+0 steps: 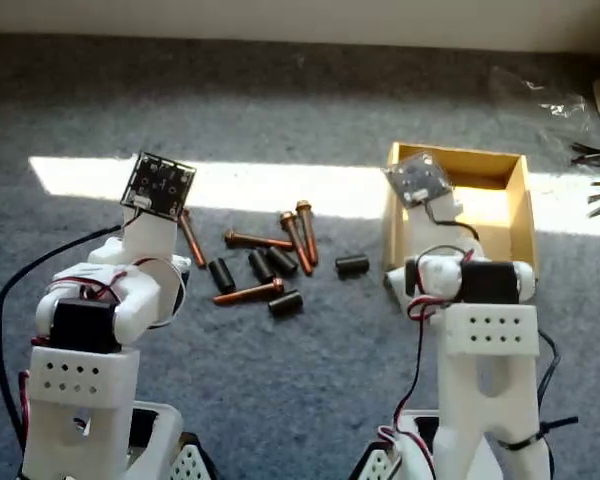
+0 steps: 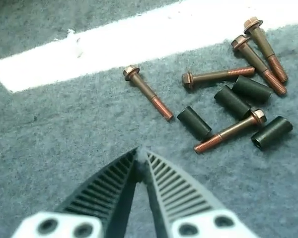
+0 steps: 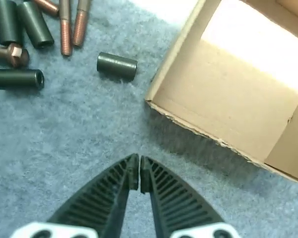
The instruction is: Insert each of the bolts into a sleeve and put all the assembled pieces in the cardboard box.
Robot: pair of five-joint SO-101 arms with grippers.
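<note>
Both pairs of jaws are pressed together at the tips, with nothing between them.

Your left gripper (image 2: 141, 154) hangs over the grey carpet (image 2: 49, 129). Ahead of its tips and apart from them lies the lone bolt (image 2: 148, 92), with its thread end nearer the jaws and its head pointing away toward the sunlit strip (image 2: 139, 44).

Ahead and to that gripper's right you have the main scatter. The slanted bolt (image 2: 231, 131) comes closest, its thread end pointing back toward the jaws. The near sleeve (image 2: 196, 123) lies just beside that thread end, and the end sleeve (image 2: 271, 132) lies just beside the head. Two middle sleeves (image 2: 232, 101) rest side by side farther out. Beyond them lie the crosswise bolt (image 2: 218, 76) and the paired bolts (image 2: 260, 64), which are farthest from the tips. Every bolt and sleeve lies on its side on the carpet, and no bolt is in a sleeve yet.

Your right gripper (image 3: 139, 166) also points down at carpet. The single sleeve (image 3: 117, 66) lies ahead of its tips and slightly to their left, well apart from the jaws and away from the other pieces. The cardboard box (image 3: 228, 99) sits ahead and to their right with its top open. Its near wall is close to the tips but not touching them. From above, the right arm stands at the box's (image 1: 525, 210) near left corner.
</note>
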